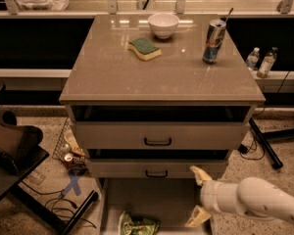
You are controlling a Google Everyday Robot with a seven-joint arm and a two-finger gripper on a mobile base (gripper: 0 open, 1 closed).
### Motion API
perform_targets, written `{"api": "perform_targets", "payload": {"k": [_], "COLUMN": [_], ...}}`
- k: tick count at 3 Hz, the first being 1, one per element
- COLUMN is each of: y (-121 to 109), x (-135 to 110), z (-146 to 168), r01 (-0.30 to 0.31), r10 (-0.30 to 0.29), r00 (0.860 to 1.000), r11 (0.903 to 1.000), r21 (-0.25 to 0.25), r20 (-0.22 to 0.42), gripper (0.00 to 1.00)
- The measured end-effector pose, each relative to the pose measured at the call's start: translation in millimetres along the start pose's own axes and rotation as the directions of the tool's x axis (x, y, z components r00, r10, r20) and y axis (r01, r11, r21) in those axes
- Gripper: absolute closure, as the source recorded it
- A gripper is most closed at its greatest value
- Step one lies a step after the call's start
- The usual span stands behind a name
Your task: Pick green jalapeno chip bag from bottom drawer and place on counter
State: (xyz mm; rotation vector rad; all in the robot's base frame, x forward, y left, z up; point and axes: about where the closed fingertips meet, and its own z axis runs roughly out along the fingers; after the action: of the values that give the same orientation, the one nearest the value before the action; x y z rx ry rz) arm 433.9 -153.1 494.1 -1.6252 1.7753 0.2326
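The green jalapeno chip bag [138, 225] lies crumpled on the floor of the open bottom drawer [157, 197], at its front left. My gripper [198, 196] is open, its pale fingers spread one above the other, at the drawer's right side, to the right of the bag and apart from it. The white arm reaches in from the lower right. The counter [117, 75] is the glossy beige top of the cabinet above.
On the counter stand a white bowl [162, 25], a green-topped yellow sponge [144, 48] and a drink can with a straw [213, 41]. Two upper drawers with black handles [158, 142] are shut. A dark chair [12, 153], cans and cables lie at the left; bottles [260, 61] at the right.
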Motion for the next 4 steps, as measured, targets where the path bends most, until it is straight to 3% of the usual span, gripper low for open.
{"api": "perform_targets", "payload": {"k": [2,3,4], "y": [63.8,82.3,82.3], "x": [34.0,36.0,36.0], "z": [103.2,116.9,117.0], "r01": [-0.067,-0.092,-0.092], "r10": [0.076,0.107,0.107], "r00": [0.994,0.99,0.99], "r11": [0.991,0.9851,0.9851], "r21": [-0.116,-0.145,-0.145], "r20": [0.078,0.094,0.094], "gripper": [0.0,0.0,0.0]}}
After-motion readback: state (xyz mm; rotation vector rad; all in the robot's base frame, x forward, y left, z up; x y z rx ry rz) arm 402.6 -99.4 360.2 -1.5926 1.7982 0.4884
